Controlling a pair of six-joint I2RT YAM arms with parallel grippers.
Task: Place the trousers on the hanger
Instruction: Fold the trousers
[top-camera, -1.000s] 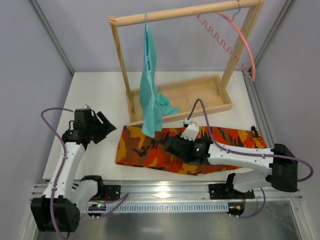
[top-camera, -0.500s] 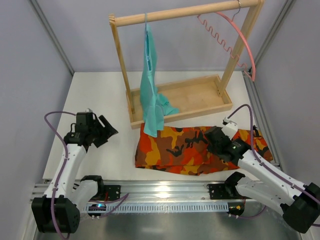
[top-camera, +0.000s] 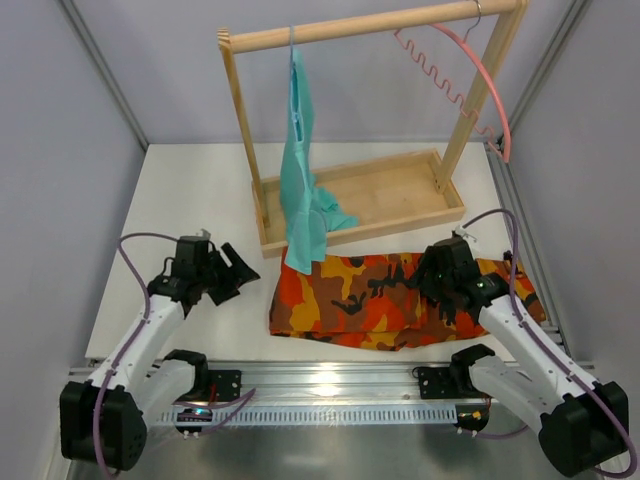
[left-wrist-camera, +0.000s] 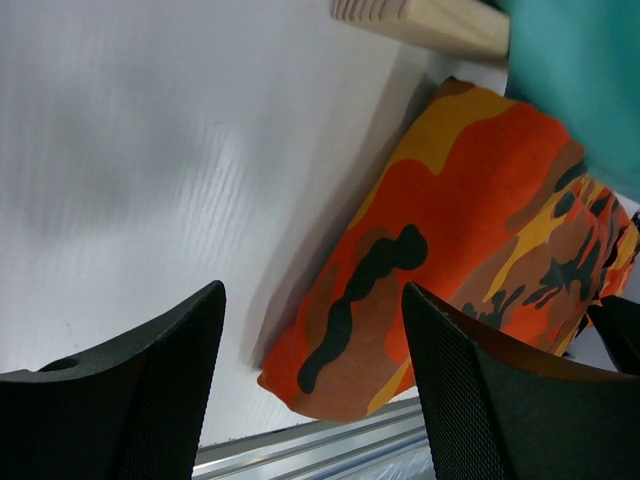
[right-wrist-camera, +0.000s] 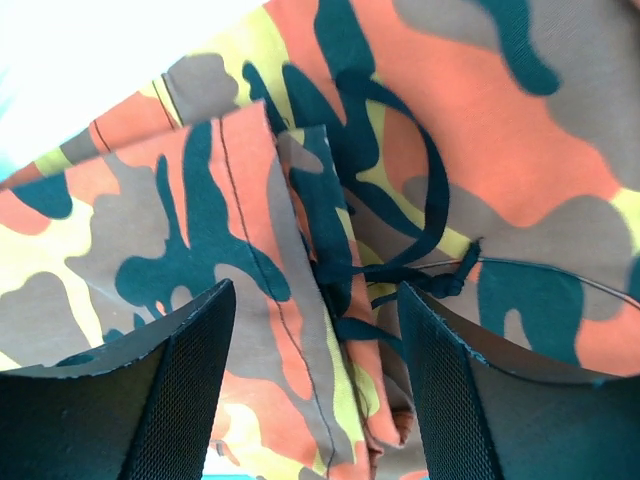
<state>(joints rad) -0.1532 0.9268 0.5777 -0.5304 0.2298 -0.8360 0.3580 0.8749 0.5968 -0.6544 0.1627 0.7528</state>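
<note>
Woven camouflage trousers (top-camera: 350, 295), a flat folded oblong, dark cord (right-wrist-camera: 452, 278) looped

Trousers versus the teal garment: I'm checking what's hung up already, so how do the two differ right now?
The trousers are orange, red and black camouflage; the teal garment is plain. The trousers lie folded on the table; the teal garment hangs from the wooden rail. The trousers spread wide and low; the teal garment drapes long and narrow. Both are soft cloth.

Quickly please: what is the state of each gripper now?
Left gripper: open, holding nothing.
Right gripper: open, just above the trousers, gripping nothing.
</note>
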